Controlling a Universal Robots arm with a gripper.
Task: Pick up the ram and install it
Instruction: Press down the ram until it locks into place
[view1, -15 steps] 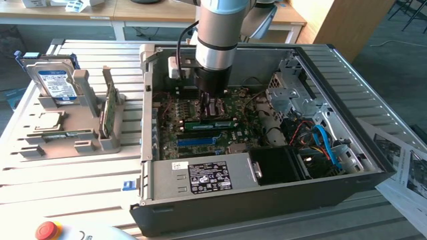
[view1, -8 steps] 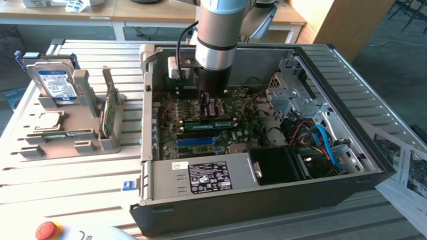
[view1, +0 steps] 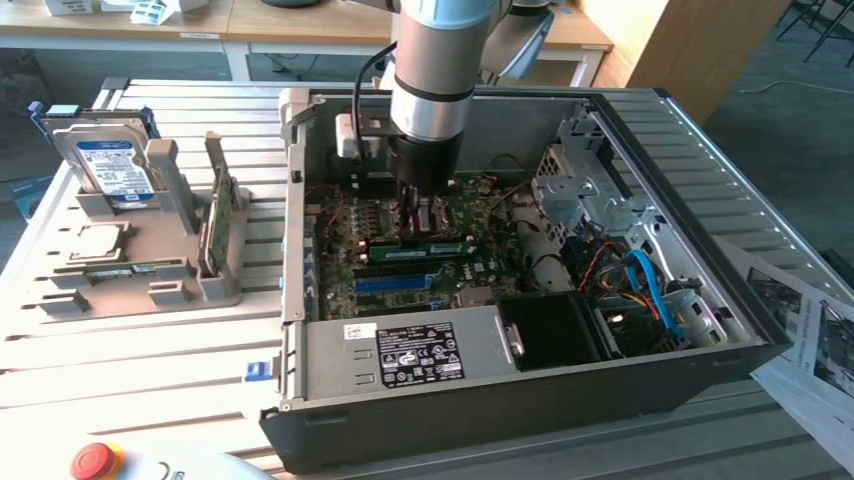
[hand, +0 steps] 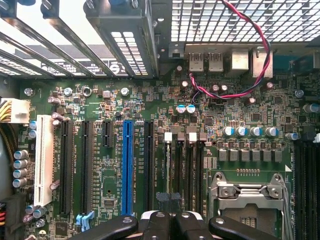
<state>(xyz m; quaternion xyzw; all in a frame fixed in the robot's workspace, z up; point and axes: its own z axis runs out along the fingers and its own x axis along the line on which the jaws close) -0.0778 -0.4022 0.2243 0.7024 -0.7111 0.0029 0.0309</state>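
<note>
The ram (view1: 420, 243) lies lengthwise in a memory slot on the motherboard (view1: 467, 215), inside the open computer case (view1: 534, 395). It is a green stick with a pale label, running across the exterior view just on the near side of the gripper (view1: 423, 212). You can see in the wrist view that the gripper (hand: 168, 216) has its jaws closed together with nothing between them, poised right over the dark memory slots. Whether the tips touch the stick you cannot tell. Your room here is narrow. On the near side, beside the stick, the black slots and the blue slot (hand: 127, 160) run parallel to it. The metal processor socket (hand: 247, 192) sits just beside the memory slots on the other side. A red and black wire pair (hand: 250, 55) loops over the board toward the rear ports. Toward the exterior view's right, the drive cage (view1: 577, 185) and a blue cable (view1: 651, 290) crowd the case. The power supply (view1: 407, 352) blocks the near edge. Above the board, the case is open. Outside the case wall, at the exterior view's left, a grey holder (view1: 167, 225) carries a hard drive (view1: 110, 168) and another green stick (view1: 214, 215) standing on edge.
</note>
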